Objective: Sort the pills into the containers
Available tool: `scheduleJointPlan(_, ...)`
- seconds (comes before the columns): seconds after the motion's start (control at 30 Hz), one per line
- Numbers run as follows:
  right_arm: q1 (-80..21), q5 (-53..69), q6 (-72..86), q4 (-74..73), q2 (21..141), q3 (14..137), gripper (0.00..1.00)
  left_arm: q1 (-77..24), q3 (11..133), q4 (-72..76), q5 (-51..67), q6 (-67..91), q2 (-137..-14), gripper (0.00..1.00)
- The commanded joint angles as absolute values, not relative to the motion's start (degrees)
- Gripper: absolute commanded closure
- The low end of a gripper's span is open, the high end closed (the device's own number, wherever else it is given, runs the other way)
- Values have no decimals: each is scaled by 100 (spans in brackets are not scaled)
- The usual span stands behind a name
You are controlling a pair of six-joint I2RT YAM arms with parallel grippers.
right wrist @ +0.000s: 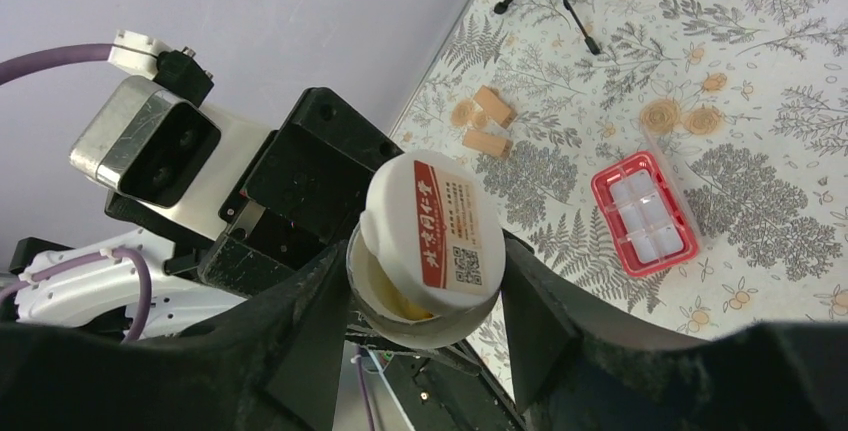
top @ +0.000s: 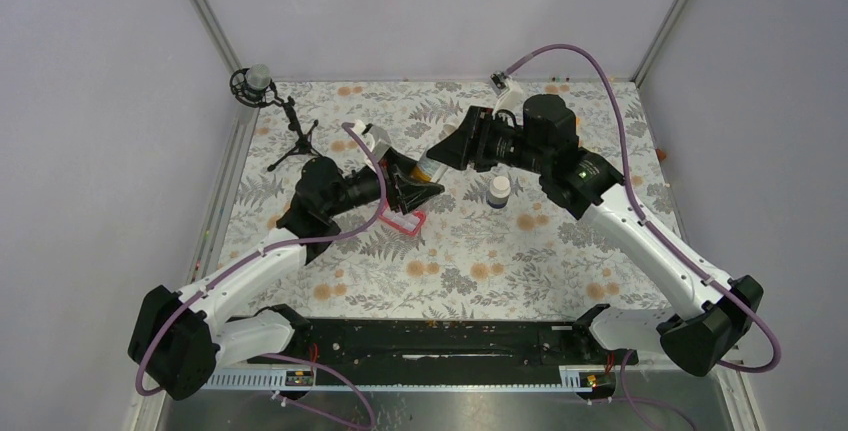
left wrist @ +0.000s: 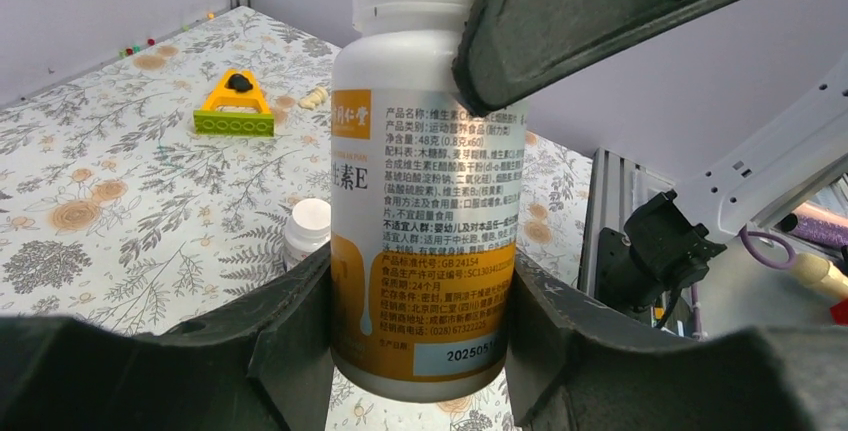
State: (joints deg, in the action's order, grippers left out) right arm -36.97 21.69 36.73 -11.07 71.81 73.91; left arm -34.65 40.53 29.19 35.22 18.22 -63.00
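Left wrist: your left gripper point(left wrist: 420, 296) is clamped on the white plastic bottle point(left wrist: 425, 201) with the orange label. Right wrist: right gripper point(right wrist: 425, 286) pinches its white round cap point(right wrist: 432, 226), sitting askew; red-pink compartment tray point(right wrist: 606, 201) on the cloth point(right wrist: 780, 71) looks empty, so sorting's all ahead

Plain lilac walls point(top: 430, 11) on three sides; aluminium corner posts point(top: 207, 11); grey-fern, orange-flower tablecloth point(top: 560, 271); even, soft light.

The cloth point(top: 560, 251) has grey fern leaves and orange flowers on a pale ground. The bottle point(left wrist: 420, 201) is white with orange bands and black print; its cap point(right wrist: 440, 226) is white with a dark red stripe. The tray point(right wrist: 645, 213) is red-pink.
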Motion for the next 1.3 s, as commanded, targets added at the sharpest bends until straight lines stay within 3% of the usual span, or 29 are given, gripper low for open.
scheduleJointPlan(0.0, -3775, 2385, 3700, -359, 7193, 7336, 63, -3489, 4319, 3311, 3107, 2045, -6100, 51)
scheduleJointPlan(0.07, -3779, 2463, 3684, -184, 7144, 7223, 70, -3484, 4185, 3409, 2959, 2063, -5986, 31)
scheduleJointPlan(0.23, -3778, 2629, 3274, -261, 7058, 7234, 78, -3481, 4172, 3107, 2876, 1851, -5719, 2)
scheduleJointPlan(0.47, -3769, 3324, 2874, -384, 7112, 7404, 77, -3413, 5003, 1070, 3353, 911, -5680, 1)
scheduleJointPlan(0.7, -3765, 4235, 2693, -70, 7106, 7325, 74, -3324, 5083, 1006, 3806, 1194, -5831, 2)
scheduleJointPlan(0.9, -3764, 4478, 2755, 492, 7104, 7203, 72, -3117, 5632, -243, 5071, 954, -6108, 1)
scheduleJointPlan(1.17, -3768, 4863, 2404, 385, 7148, 7244, 72, -3019, 5444, -141, 5707, 918, -5881, 2)
scheduleJointPlan(1.27, -3763, 4971, 2073, 64, 7200, 7383, 72, -2965, 5658, -433, 6027, 980, -6046, 9)
